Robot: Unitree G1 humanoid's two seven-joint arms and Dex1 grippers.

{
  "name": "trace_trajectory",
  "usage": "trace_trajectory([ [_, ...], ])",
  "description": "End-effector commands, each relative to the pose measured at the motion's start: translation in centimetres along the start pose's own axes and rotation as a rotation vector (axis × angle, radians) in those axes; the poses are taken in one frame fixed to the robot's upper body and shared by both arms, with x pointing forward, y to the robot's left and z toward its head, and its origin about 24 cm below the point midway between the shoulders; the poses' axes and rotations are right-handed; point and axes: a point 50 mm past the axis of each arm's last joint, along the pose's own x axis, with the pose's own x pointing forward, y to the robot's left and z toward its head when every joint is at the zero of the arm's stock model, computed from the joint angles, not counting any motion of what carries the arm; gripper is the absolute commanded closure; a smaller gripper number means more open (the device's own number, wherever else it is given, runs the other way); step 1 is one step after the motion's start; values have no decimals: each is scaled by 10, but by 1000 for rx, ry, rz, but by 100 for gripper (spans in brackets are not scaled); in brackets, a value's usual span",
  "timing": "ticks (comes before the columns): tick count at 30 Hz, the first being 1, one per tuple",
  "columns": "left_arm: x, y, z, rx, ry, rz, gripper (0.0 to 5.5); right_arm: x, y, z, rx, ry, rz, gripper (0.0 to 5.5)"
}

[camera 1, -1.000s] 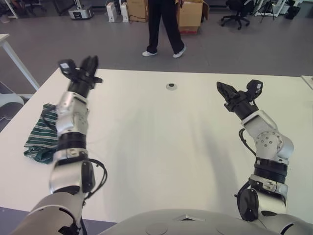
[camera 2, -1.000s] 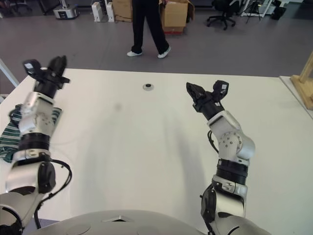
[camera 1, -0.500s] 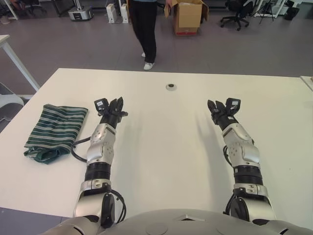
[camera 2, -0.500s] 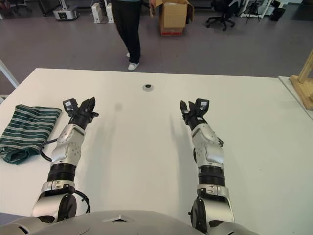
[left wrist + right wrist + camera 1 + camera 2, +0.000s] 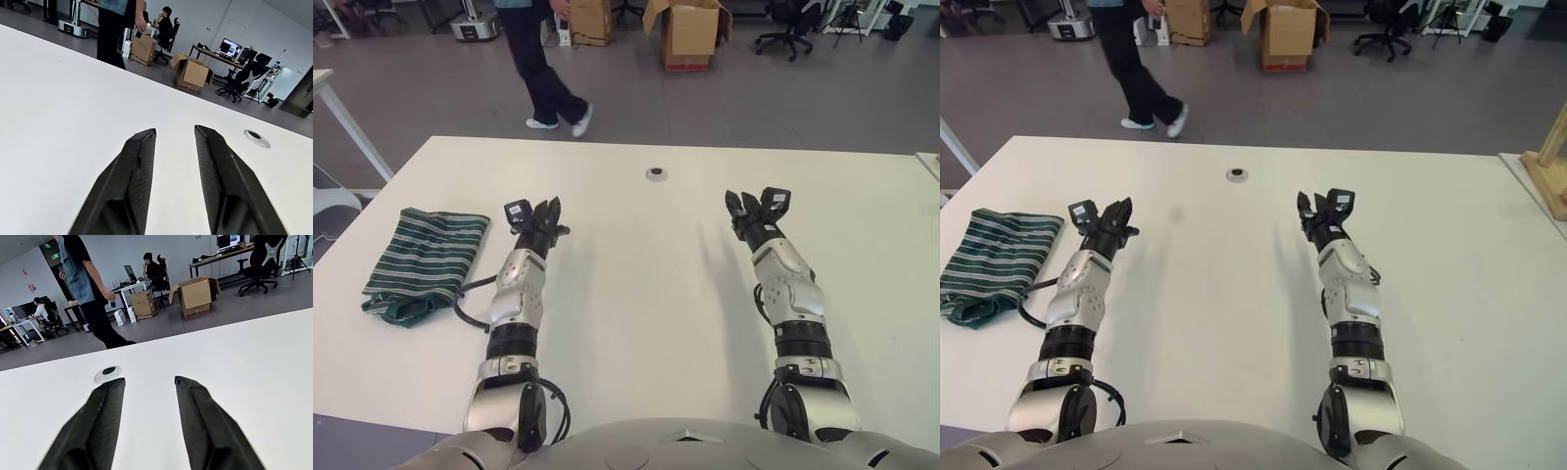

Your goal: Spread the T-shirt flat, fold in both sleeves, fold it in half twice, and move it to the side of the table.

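Observation:
The T-shirt [image 5: 423, 260], green with white stripes, lies folded into a compact bundle at the left side of the white table [image 5: 636, 294]; the same bundle is the T-shirt [image 5: 994, 262]. My left gripper [image 5: 548, 209] rests low over the table just right of the shirt, open and holding nothing; in its wrist view the left gripper [image 5: 174, 133] shows two dark fingers [image 5: 134, 176] apart over bare tabletop. My right gripper [image 5: 751, 201] lies over the table's right half, far from the shirt, open and empty. The right gripper [image 5: 149, 381] also shows spread fingers [image 5: 200, 421].
A small round grommet [image 5: 656, 173] is set in the table near its far edge. Beyond the table is open floor with cardboard boxes [image 5: 690, 31], office chairs and a person walking past. A wooden object [image 5: 1549, 171] stands off the table's right edge.
Both arms came down from a raised pose and stretched out flat over the table, then stayed nearly still. The shirt has not moved. The person behind walked to the left.

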Motion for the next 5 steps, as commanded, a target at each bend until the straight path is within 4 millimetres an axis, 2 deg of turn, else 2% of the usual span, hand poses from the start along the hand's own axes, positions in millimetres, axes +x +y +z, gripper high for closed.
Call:
trace_trajectory([
  [1,5,-11,-3,24,5,-43,407,-8,-5,-9,-6,43,-15,360],
  [5,4,-17,-8,12,12,-51,407,-7,-5,-7,-12,47,-17,360],
])
